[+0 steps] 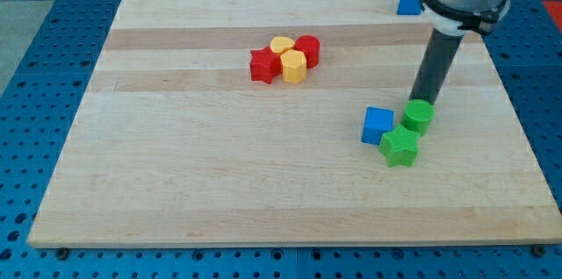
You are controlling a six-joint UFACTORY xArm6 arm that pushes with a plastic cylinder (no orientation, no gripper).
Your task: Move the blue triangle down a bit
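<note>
The blue triangle (pixel 408 1) sits at the board's top edge, toward the view's right. My tip (pixel 420 99) is well below it, right behind the green cylinder (pixel 419 116); whether it touches the cylinder I cannot tell. The rod rises from there to the arm at the view's top right. A blue cube (pixel 378 125) and a green star (pixel 399 146) lie next to the cylinder.
A cluster lies at the board's upper middle: a red star (pixel 262 65), a yellow hexagonal block (pixel 293 67), a yellow heart-like block (pixel 281 46) and a red cylinder (pixel 307 49). The wooden board (pixel 176 165) rests on a blue perforated table.
</note>
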